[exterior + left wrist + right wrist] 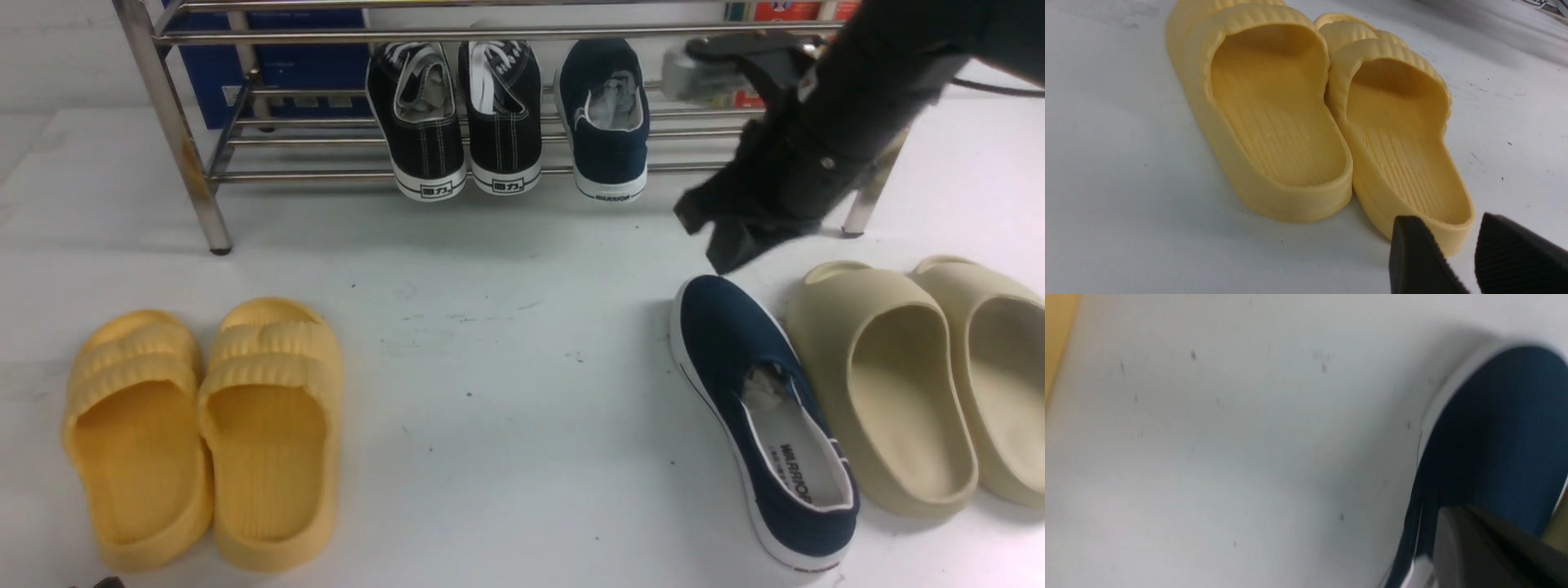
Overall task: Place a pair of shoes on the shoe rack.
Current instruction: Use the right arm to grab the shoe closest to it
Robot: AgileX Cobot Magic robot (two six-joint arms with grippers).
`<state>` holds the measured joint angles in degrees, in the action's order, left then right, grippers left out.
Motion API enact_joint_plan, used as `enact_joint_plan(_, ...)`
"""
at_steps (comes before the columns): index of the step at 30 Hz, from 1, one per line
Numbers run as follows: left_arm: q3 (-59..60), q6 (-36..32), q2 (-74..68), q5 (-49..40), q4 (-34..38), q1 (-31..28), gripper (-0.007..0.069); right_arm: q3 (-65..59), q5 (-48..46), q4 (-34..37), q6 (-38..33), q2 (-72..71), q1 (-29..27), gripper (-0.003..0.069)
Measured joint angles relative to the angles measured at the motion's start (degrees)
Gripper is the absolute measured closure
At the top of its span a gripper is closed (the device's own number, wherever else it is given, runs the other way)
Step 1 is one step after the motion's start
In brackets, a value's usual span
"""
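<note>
Already one navy shoe (606, 122) sits on the shoe rack (310, 174) along the counter's (506, 392) far edge, just beside the black sneakers (502, 122). The other navy shoe (735, 343) lies toward the near right corner, just beside the beige slippers (898, 392). The right claw (722, 233) hangs over its toe, too blurred to tell whether released or clenched. The left claw (1470, 261) is released and empty near the yellow slippers (1274, 122).

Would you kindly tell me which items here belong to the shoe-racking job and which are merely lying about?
Job:
racked navy shoe
navy shoe on the counter
shoe rack

Lying about:
black sneakers
yellow slippers
beige slippers
</note>
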<state>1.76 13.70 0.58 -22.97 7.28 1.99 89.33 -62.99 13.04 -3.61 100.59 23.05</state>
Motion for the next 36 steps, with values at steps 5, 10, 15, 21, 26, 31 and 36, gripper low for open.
enact_joint_plan(5,0.0,0.0,0.0,0.0,0.0,0.0,0.0387,-13.4,0.08,-2.24,0.32,-6.86,3.73,0.0581)
enact_joint_plan(10,0.0,0.0,0.0,0.0,0.0,0.0,0.0387,-18.95,1.17,-4.71,1.96,-7.54,6.21,0.0445)
enact_joint_plan(15,0.0,0.0,0.0,0.0,0.0,0.0,0.0387,-26.65,7.13,-4.89,4.98,-7.44,6.67,0.0246)
enact_joint_plan(21,0.0,0.0,0.0,0.0,0.0,0.0,0.0387,-33.26,15.94,-5.0,5.49,-7.44,6.67,0.0227)
enact_joint_plan(26,0.0,0.0,0.0,0.0,0.0,0.0,0.0387,-35.36,19.71,-5.0,5.49,-6.07,6.67,0.0363)
enact_joint_plan(31,0.0,0.0,0.0,0.0,0.0,0.0,0.0387,-35.36,19.86,-4.14,5.44,-5.12,6.67,0.0531)
enact_joint_plan(36,0.0,0.0,0.0,0.0,0.0,0.0,0.0387,-34.09,13.9,-3.11,5.39,-7.79,6.67,0.0618)
